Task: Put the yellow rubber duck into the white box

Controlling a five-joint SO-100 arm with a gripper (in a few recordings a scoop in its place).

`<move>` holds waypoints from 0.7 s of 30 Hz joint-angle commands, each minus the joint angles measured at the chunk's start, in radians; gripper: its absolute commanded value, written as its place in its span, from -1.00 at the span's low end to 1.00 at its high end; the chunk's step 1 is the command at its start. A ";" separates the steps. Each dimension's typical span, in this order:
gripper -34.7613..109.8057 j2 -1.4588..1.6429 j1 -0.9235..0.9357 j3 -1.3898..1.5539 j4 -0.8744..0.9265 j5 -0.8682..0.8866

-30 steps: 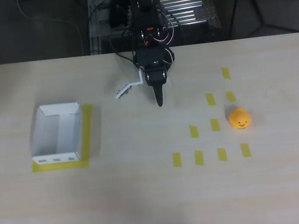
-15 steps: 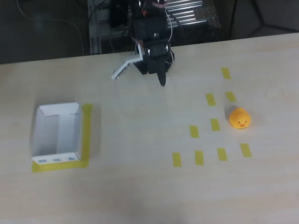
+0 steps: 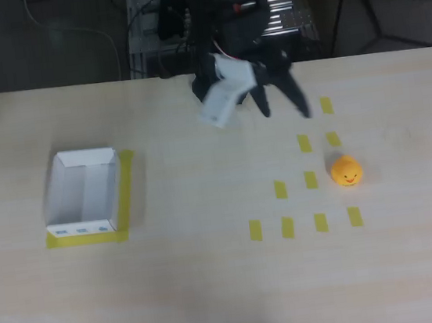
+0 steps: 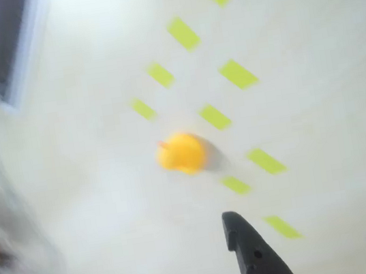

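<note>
I note the duck ungrasped on the bench's right part, the box empty at left, my jaws spread wide, holding nothing.

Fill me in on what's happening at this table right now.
The arm's tool is open and empty near the table's far edge, swung toward the yellow rubber duck, which sits untouched among yellow tape marks on the right of the overhead view. The white box stands empty at the left on its own tape patch. Nothing has been grasped yet.
</note>
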 commanded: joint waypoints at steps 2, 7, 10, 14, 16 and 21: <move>0.33 -0.115 -0.189 -0.066 0.038 -0.077; 0.37 -0.247 -0.259 -0.066 0.034 -0.077; 0.37 -0.321 -0.278 -0.084 0.021 -0.072; 0.38 -0.434 -0.278 -0.149 0.020 -0.064; 0.38 -0.483 -0.270 -0.189 0.018 -0.061; 0.38 -0.623 -0.258 -0.321 0.021 -0.049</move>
